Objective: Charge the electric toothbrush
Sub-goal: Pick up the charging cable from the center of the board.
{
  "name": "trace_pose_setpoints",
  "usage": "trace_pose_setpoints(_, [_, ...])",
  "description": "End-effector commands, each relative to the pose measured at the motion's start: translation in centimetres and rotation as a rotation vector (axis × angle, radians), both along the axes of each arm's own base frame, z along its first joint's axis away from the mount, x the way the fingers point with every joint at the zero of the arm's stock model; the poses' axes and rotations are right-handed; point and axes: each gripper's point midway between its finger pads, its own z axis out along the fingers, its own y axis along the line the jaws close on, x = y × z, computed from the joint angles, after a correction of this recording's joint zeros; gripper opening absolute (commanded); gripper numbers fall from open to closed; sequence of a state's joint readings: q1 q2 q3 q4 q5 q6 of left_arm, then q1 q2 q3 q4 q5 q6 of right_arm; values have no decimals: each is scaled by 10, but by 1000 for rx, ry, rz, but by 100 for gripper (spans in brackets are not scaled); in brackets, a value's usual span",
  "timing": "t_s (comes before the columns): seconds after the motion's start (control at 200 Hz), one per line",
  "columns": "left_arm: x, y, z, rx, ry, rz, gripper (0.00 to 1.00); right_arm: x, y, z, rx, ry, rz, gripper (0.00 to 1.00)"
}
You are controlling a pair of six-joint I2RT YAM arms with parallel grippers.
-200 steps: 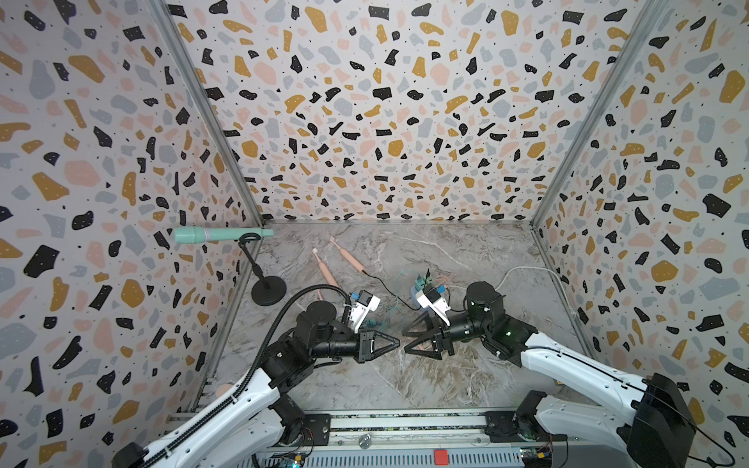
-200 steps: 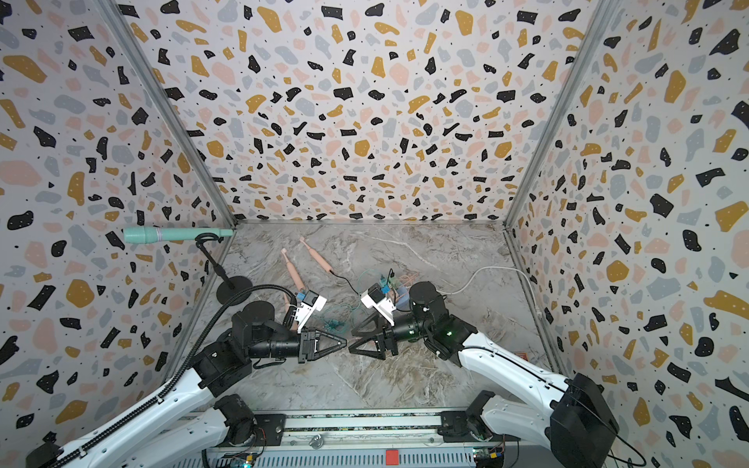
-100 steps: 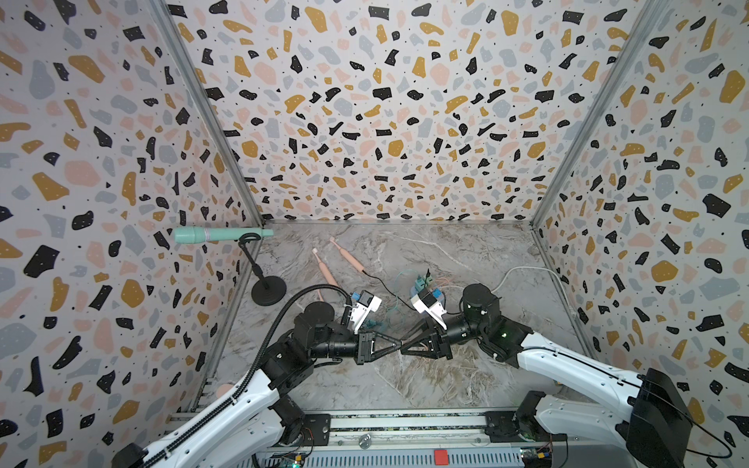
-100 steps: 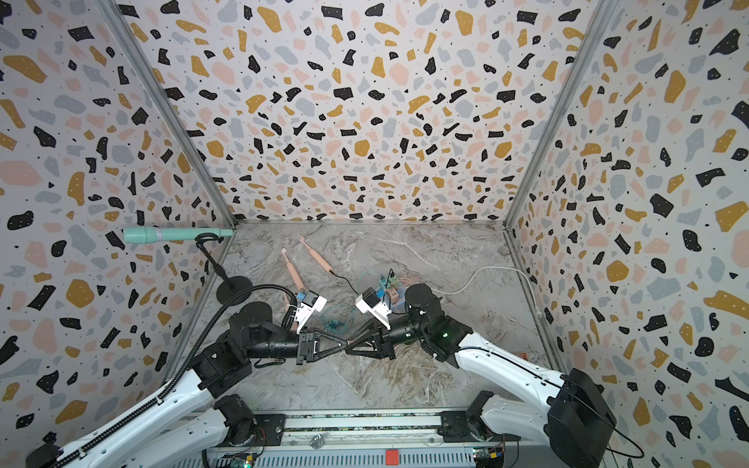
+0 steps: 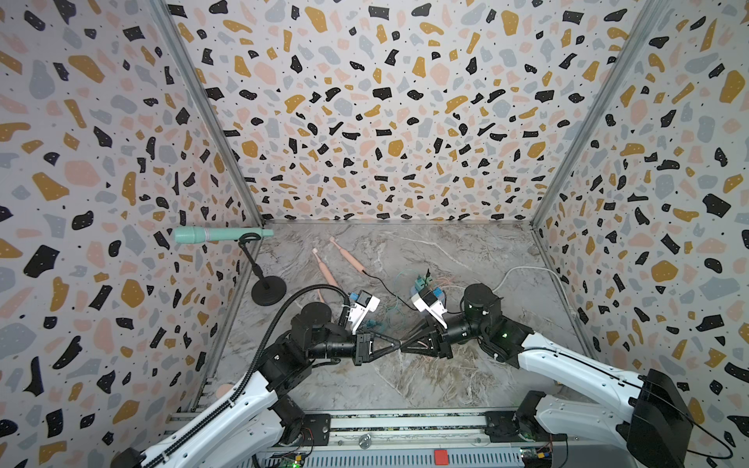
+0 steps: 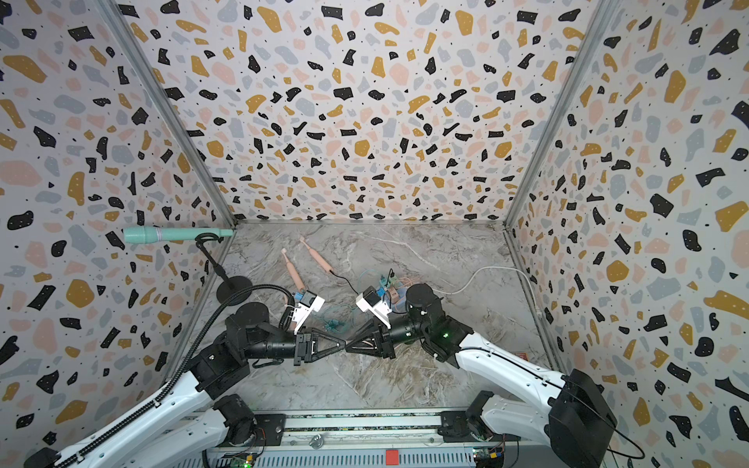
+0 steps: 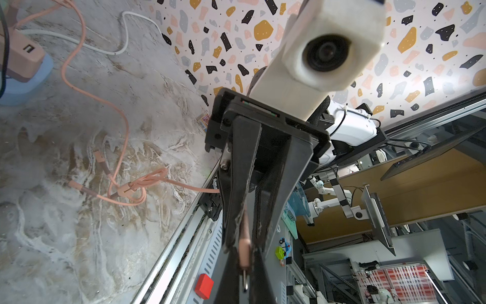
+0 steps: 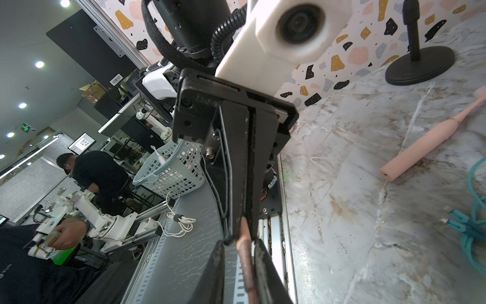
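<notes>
Both grippers meet tip to tip over the middle of the marble floor. My left gripper is shut on the plug of the pink charging cable, and the plug's metal pin points back along the fingers. Facing it, my right gripper is closing on the same cable just behind the plug. A pink electric toothbrush lies on the floor at back left, its charging hole facing the grippers. A second pink toothbrush beside it has a black cable plugged in.
A pink USB adapter sits in a blue power strip behind the right wrist, fed by a white cord. A teal cable lies coiled near the grippers. A teal microphone stands on a black stand at the left wall.
My right gripper has moved left to meet the left gripper's tips, and its jaws are closing from wide open onto the pink cable. The left gripper has stayed shut and still.
</notes>
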State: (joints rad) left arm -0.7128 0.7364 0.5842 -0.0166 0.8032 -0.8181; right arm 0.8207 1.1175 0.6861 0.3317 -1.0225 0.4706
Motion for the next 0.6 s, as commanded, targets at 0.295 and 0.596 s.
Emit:
trace_pose_setpoints(0.295, [-1,0,5,-22,-43,-9,0,-7,-4,32,97,-56,10,17])
trace_pose_setpoints(0.596, [5,2,16,-38,-73,34,0,-16,-9,27,93,-41,43,27])
